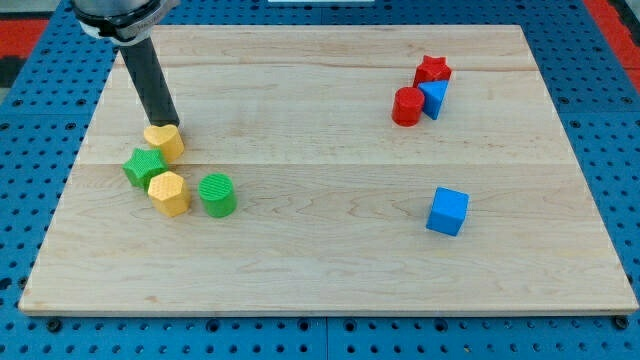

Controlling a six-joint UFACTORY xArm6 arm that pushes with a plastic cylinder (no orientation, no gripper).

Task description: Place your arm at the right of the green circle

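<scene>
The green circle (217, 194) stands on the wooden board (330, 250) at the view's lower left. My tip (166, 124) is up and to the left of it, touching the top edge of a yellow heart-shaped block (164, 141). A green star (144, 166) and a yellow hexagon (169, 192) lie below the heart, the hexagon right beside the circle's left side.
A red star (433, 69), a red cylinder (407, 105) and a blue triangular block (434, 98) cluster at the view's upper right. A blue cube (447, 211) stands alone at the right of centre. The board's edges border a blue pegboard.
</scene>
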